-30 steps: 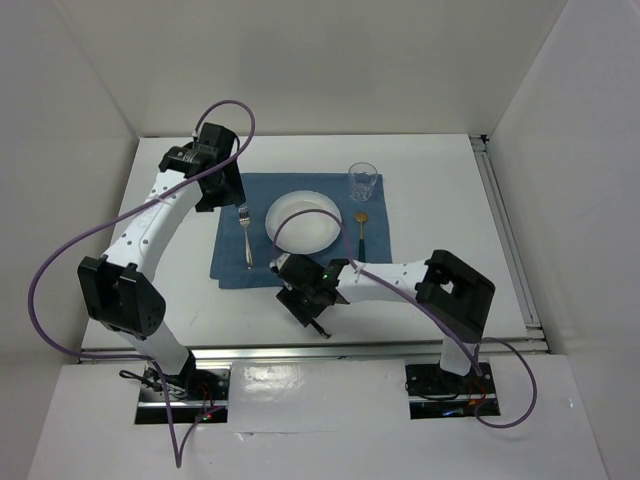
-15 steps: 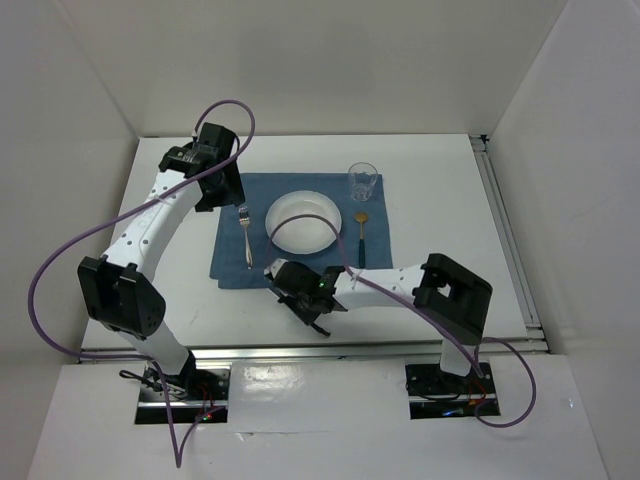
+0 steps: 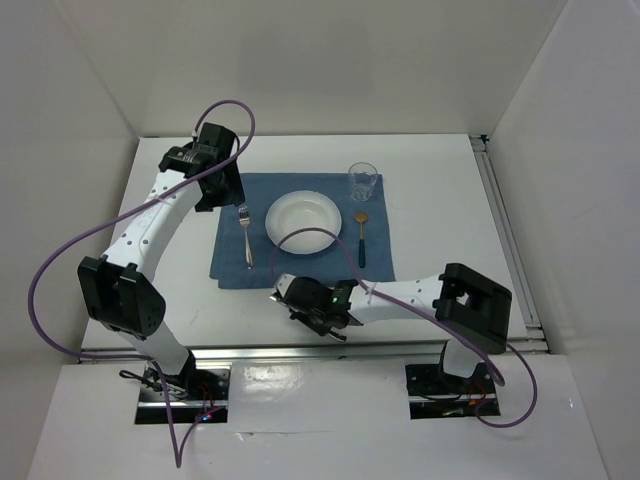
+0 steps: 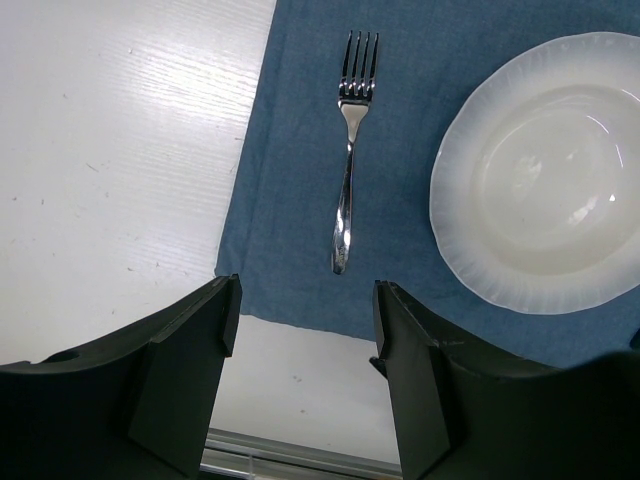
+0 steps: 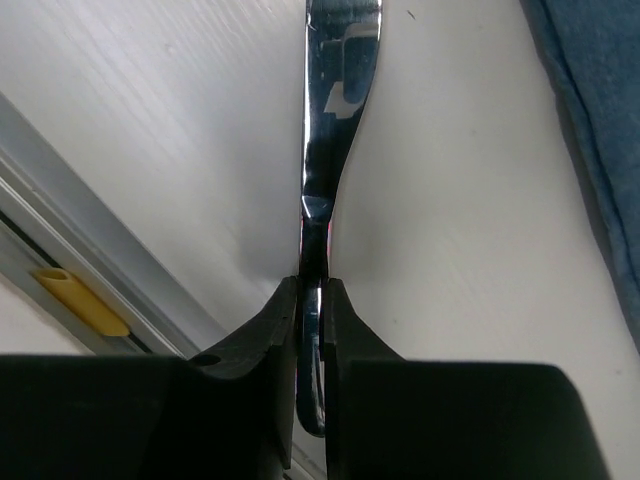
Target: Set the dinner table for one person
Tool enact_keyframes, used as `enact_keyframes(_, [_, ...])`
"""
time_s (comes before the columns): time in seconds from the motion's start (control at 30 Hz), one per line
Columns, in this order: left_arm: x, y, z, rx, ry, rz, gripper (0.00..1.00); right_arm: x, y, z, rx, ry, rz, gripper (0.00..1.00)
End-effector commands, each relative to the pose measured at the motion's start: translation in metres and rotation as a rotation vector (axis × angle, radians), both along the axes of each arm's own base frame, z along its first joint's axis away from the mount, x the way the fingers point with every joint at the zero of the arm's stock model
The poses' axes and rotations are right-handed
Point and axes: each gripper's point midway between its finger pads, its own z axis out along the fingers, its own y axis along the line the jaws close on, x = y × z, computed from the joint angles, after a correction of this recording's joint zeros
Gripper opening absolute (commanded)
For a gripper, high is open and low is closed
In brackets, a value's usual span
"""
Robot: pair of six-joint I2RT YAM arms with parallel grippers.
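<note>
Starting at the near edge: the right gripper (image 5: 312,300) is hanging low over the bare strip of the dinner table (image 3: 440,190) between the metal rail (image 5: 130,270) and the front hem of the blue placemat (image 3: 230,265). Its fingers (image 5: 270,320) are squeezing nearly together on a thin, shiny knife (image 5: 328,120). The knife is turned flat side up and is pointing away from the wrist camera. Can't tell if the tip is actually touching the tabletop or just floating above it.

Moving back, the placemat is lying flat in the middle of the white tabletop. A fork (image 4: 347,190) is lying on its left part, tines pointing to the far side. A white plate (image 3: 303,220) is sitting in the centre, close to the fork but not touching it. A spoon (image 3: 361,240) with a gold bowl and a dark handle is lying just right of the plate. A clear glass (image 3: 362,182) is standing upright at the mat's far right corner, just beyond the spoon.

The left gripper (image 4: 305,380) is hovering over the mat's left side with its fingers (image 4: 190,370) spread wide and gripping nothing.
</note>
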Motion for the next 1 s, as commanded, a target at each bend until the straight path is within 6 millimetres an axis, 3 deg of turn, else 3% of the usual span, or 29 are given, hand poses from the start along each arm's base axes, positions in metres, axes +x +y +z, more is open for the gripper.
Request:
enact_keyframes(0.0, [0.003,-0.002,0.001,-0.002,-0.008,-0.007,0.72,0.009,-0.008,0.014,-0.008,-0.082,0.005,0.00])
enact_keyframes(0.3, [0.004,0.001,0.001,-0.002,-0.008,0.002,0.72,0.022,-0.015,0.029,0.023,-0.158,-0.041,0.00])
enact_keyframes(0.47, [0.005,0.000,0.004,-0.009,-0.019,0.010,0.72,0.026,-0.009,0.047,0.072,-0.197,-0.012,0.00])
enact_keyframes(0.57, [0.005,0.000,0.004,-0.009,-0.019,0.010,0.72,0.027,-0.013,0.046,0.055,-0.204,-0.008,0.00])
enact_keyframes(0.83, [0.004,-0.001,-0.001,-0.012,0.001,0.005,0.72,0.069,-0.034,0.077,0.154,-0.196,-0.236,0.00])
enact_keyframes(0.97, [0.005,-0.003,0.000,-0.022,-0.006,0.000,0.72,0.096,-0.058,0.094,0.246,-0.154,-0.392,0.00])
